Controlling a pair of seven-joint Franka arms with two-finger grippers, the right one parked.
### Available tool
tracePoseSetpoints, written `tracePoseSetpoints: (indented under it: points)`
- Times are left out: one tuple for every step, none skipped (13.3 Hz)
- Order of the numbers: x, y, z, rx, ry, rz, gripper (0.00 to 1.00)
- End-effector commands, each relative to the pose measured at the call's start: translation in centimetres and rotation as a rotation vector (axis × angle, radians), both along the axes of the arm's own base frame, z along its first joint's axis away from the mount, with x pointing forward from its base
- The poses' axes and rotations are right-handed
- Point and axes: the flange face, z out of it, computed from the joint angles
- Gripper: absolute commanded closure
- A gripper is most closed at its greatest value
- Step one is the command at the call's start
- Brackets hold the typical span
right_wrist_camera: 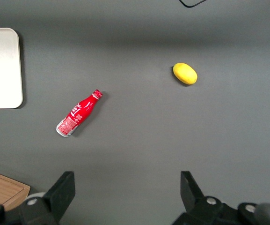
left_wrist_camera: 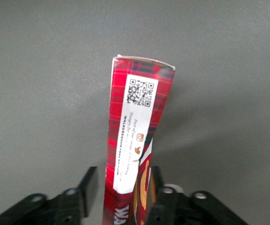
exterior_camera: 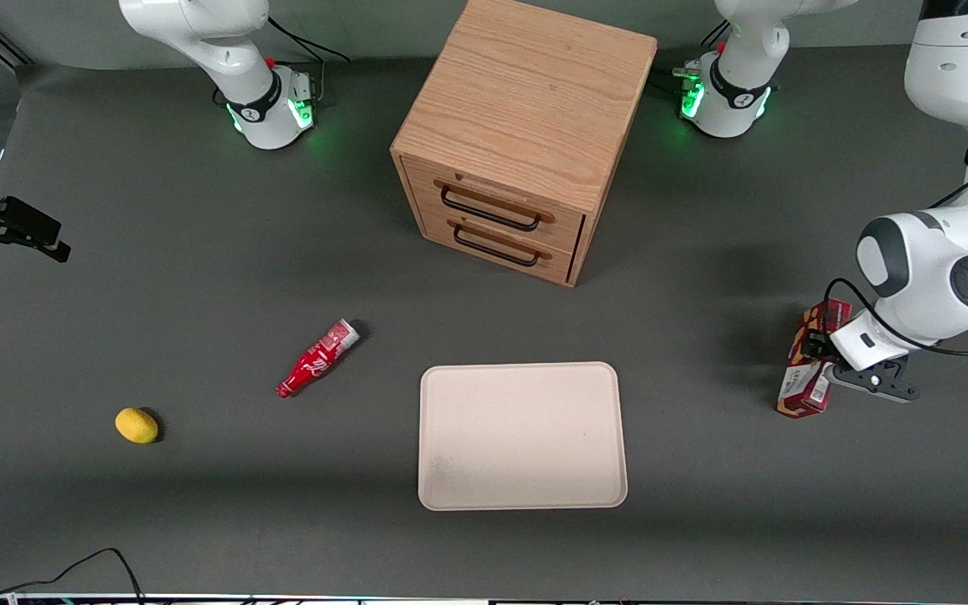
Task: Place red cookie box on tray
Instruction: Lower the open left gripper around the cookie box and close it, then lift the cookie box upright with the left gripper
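The red cookie box [exterior_camera: 803,388] lies on the dark table toward the working arm's end, well apart from the cream tray [exterior_camera: 522,437]. Its white label end points toward the front camera. My left gripper [exterior_camera: 820,357] is down over the box's middle. In the left wrist view the box [left_wrist_camera: 135,112] runs between the fingers of the gripper [left_wrist_camera: 123,187]. One finger [left_wrist_camera: 89,187] stands off with a visible gap and the other [left_wrist_camera: 157,180] is close against the box side. The gripper is open. The tray's corner also shows in the right wrist view [right_wrist_camera: 1,68].
A wooden two-drawer cabinet [exterior_camera: 526,126] stands farther from the front camera than the tray. A red bottle [exterior_camera: 316,360] and a yellow lemon [exterior_camera: 137,425] lie toward the parked arm's end. A black cable [exterior_camera: 89,563] lies at the table's near edge.
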Motion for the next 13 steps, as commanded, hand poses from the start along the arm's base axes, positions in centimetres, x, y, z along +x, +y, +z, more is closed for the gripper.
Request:
tracePoseSetpoints:
  points:
    - [-0.7, 0.2, 0.2, -0.012, -0.016, -0.012, 1.00]
    - [-0.7, 0.2, 0.2, -0.012, -0.016, -0.012, 1.00]
    - [-0.6, 0.1, 0.4, -0.013, -0.019, -0.014, 1.00]
    - [-0.4, 0.1, 1.0, -0.013, -0.019, -0.014, 1.00]
    - [-0.3, 0.1, 2.3, -0.013, -0.032, -0.012, 1.00]
    - [0.0, -0.1, 4.3, -0.013, -0.045, -0.010, 1.00]
    - [0.2, -0.3, 6.6, -0.020, -0.027, -0.014, 1.00]
    - [0.6, -0.4, 9.4, -0.027, -0.002, -0.014, 1.00]
    - [0.9, -0.5, 12.6, -0.034, 0.020, -0.013, 1.00]
    - [0.9, -0.8, 15.7, -0.043, 0.051, -0.002, 1.00]
    - [0.9, -1.1, 18.9, -0.048, 0.073, 0.017, 1.00]
    - [1.0, -1.7, 21.9, -0.052, 0.086, 0.028, 1.00]
    - [1.0, -2.3, 24.6, -0.055, 0.110, 0.042, 1.00]
